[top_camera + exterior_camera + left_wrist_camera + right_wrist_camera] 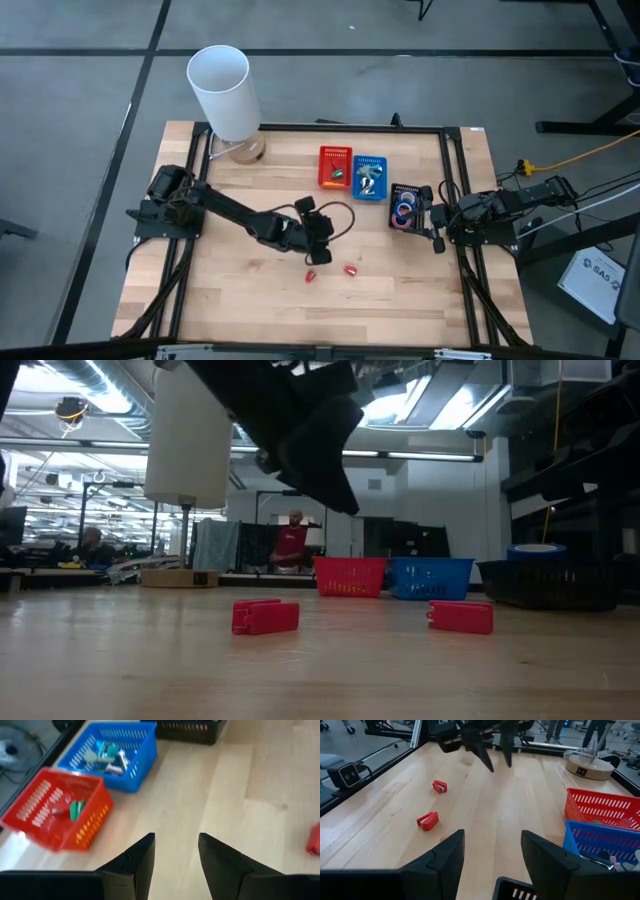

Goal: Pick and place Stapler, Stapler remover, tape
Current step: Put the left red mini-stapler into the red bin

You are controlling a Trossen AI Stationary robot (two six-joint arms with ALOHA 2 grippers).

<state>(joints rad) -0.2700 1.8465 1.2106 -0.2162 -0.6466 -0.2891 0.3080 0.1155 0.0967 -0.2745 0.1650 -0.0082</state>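
Note:
Two small red stapler-like pieces (311,274) (351,269) lie flat on the wooden table, also seen in the low view (265,616) (461,616). My left gripper (320,238) (176,847) hovers open and empty above the table just far of them, fingers angled down toward the baskets. A red basket (335,166) holds a green item, and a blue basket (369,177) holds silver and teal items. Tape rolls (404,210), pink and blue, sit in a black basket (408,190). My right gripper (433,222) (492,842) waits open beside the black basket.
A tall white cylinder (222,90) on a round wooden base (590,766) stands at the far left corner. A black frame (445,160) borders the table. Bare wood lies along the near side. People show in the room beyond the table.

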